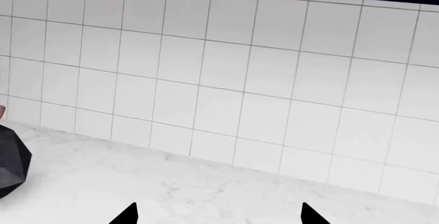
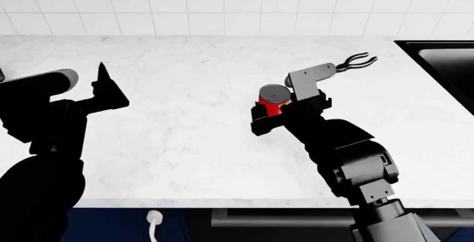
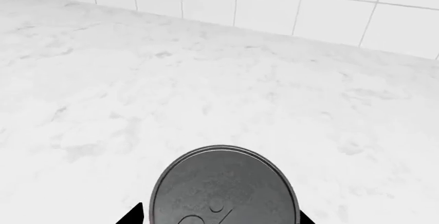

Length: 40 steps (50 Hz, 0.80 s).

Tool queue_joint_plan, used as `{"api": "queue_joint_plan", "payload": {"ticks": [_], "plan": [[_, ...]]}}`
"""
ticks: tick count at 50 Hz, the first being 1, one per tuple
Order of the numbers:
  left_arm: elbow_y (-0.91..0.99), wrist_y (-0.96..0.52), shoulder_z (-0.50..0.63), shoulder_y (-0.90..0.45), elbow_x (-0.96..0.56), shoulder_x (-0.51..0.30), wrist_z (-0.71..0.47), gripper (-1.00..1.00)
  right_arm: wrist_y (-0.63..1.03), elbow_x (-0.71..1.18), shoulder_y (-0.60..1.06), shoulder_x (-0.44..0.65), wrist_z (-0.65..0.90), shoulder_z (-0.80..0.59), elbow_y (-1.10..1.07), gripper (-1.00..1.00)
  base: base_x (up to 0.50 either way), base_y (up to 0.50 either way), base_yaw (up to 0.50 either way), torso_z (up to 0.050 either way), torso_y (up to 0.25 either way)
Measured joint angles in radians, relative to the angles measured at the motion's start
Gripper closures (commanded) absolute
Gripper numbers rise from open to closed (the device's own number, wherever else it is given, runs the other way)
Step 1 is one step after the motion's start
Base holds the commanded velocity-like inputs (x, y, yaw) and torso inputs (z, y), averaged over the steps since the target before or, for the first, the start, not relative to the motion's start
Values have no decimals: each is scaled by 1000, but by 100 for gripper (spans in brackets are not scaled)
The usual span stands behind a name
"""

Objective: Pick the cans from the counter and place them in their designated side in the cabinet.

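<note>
Left wrist view: the left gripper (image 1: 218,215) shows two black fingertips spread wide over the counter (image 1: 226,193), nothing between them.

Head view: the right gripper (image 2: 272,110) is clamped around the red can (image 2: 274,100) mid-counter; a black tongs-like tool (image 2: 354,61) lies behind.

Right wrist view: the can's silver top sits between the fingertips. No lettering readable anywhere.

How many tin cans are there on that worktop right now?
1: the red can sits between the right gripper fingers, mid-counter. A second can may lie out of view.
</note>
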Motion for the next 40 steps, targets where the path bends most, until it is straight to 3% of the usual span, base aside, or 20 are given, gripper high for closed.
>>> {"api": "queue_joint_plan", "payload": {"ticks": [1, 18, 32, 40], "plan": [[0, 0, 0, 0, 0, 0, 0, -100, -3, 0, 2, -2, -1, 0, 7, 100, 0, 0, 0, 0, 0], [5, 1, 1, 3, -2, -2, -3, -100, 35, 40, -7, 9, 28, 29, -31, 100, 0, 0, 0, 0, 0], [26, -12, 5, -4, -14, -6, -5, -100, 247, 159, -47, 68, 239, 224, -367, 100, 0, 0, 0, 0, 0], [42, -23, 9, -8, -22, -11, -7, -100, 337, 228, -71, 80, 316, 317, -510, 100, -136, -482, 0, 0, 0]]}}
